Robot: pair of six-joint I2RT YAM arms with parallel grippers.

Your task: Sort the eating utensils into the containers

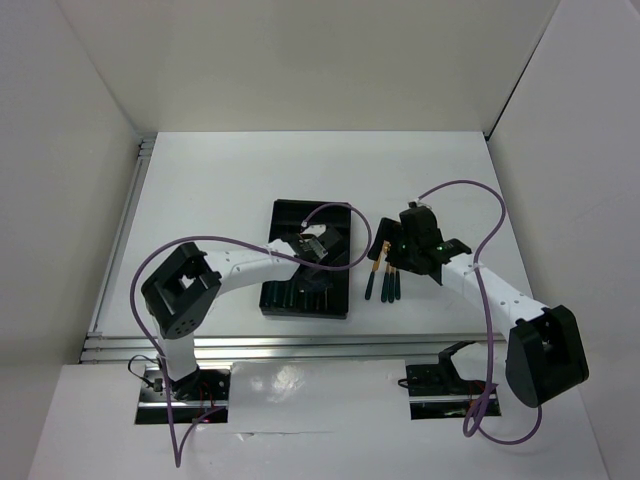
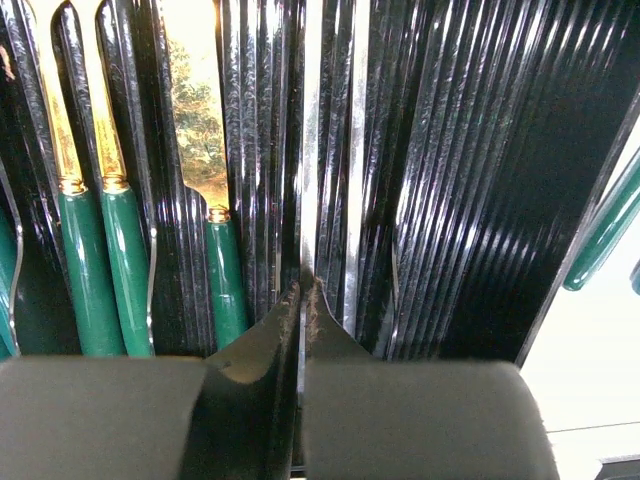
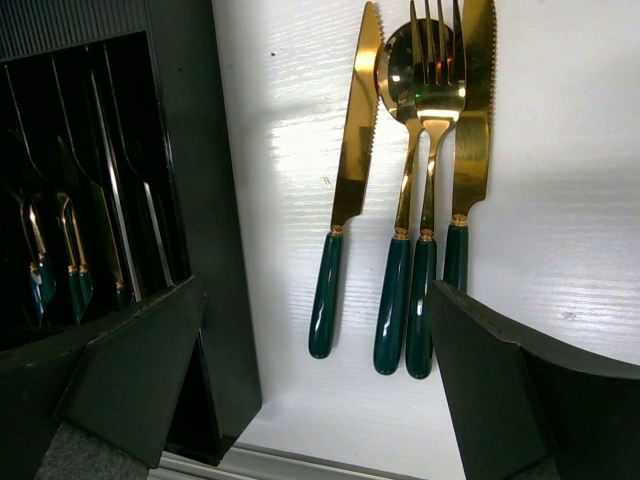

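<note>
Right gripper (image 3: 318, 288) hangs low over the table (image 3: 560, 200), jaws spread wide, gripping nothing. Between its fingers four loose utensils lie in a row just right of the tray (image 1: 290, 215), green handles toward the arms: outer knife (image 3: 352, 150) slightly apart, then spoon (image 3: 398, 75) and fork (image 3: 437, 90) handle to handle with the fork tines lying over the spoon bowl, then second knife (image 3: 472, 130) close beside the fork.

Left gripper (image 2: 303, 295) is down inside the tray, fingertips pressed together. I can't make out anything between them. To its left, sorted pieces lie lengthwise: stored knife (image 2: 200, 120) in the next compartment, two gold-necked pieces (image 2: 80, 260) in the one beyond.
</note>
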